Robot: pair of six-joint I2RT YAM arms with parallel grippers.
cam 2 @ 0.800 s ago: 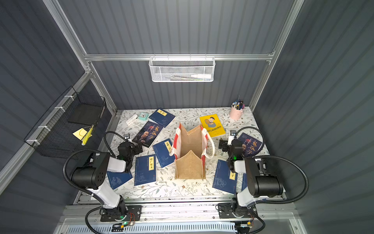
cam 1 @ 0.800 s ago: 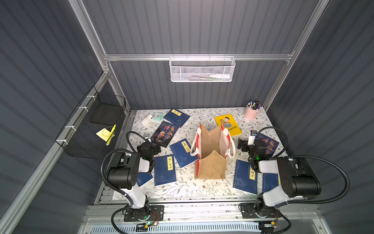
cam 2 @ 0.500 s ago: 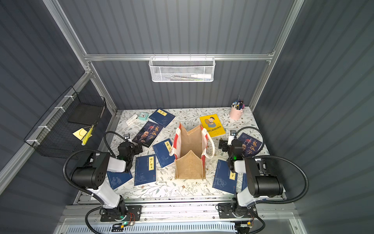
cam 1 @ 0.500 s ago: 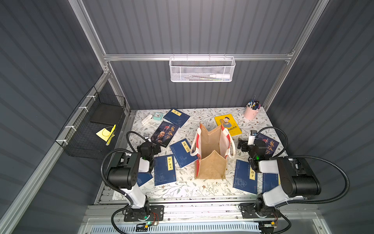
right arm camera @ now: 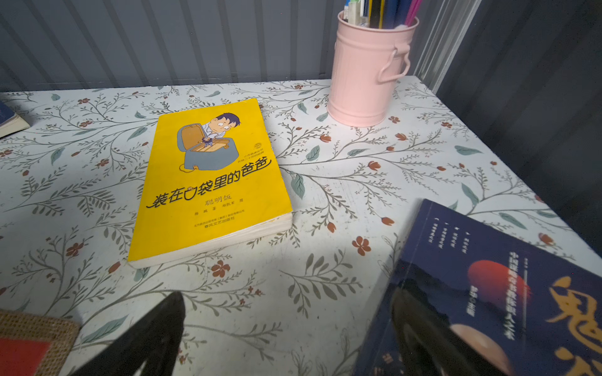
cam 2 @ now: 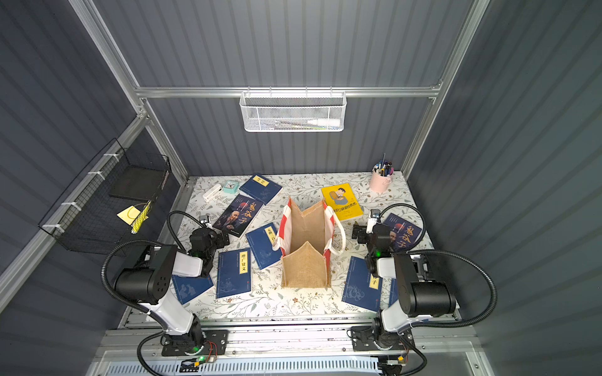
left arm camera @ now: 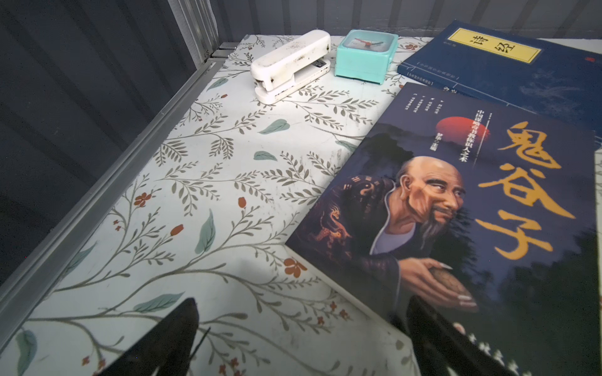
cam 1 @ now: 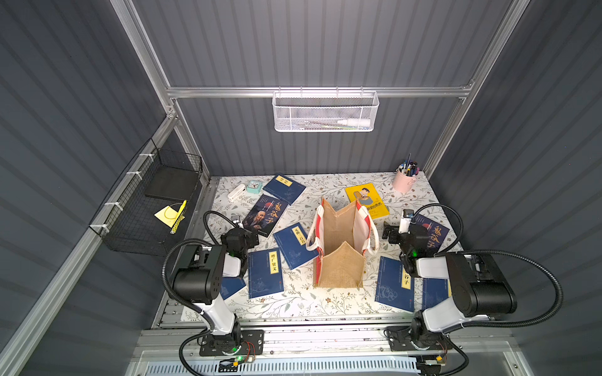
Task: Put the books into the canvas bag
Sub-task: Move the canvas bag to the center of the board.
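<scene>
Nothing has moved; left and right jaws gape wide, empty. Flat books (cam 1: 265,217) may slip from them, and a nudge could topple the bag (cam 1: 338,270).

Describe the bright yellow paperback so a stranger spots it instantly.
Find the boxy tan burlap bag standing in the middle. Beyond it, toward the pink metal pen bucket at the back, lies the bright yellow paperback. It alone has a yellow cover, with a cartoon boy; the others are navy or dark.

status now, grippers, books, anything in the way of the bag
Left gripper open at portrait book corner, right gripper open, empty. Books flat on table, none seen in bag. Bag upright, mouth clear.
</scene>
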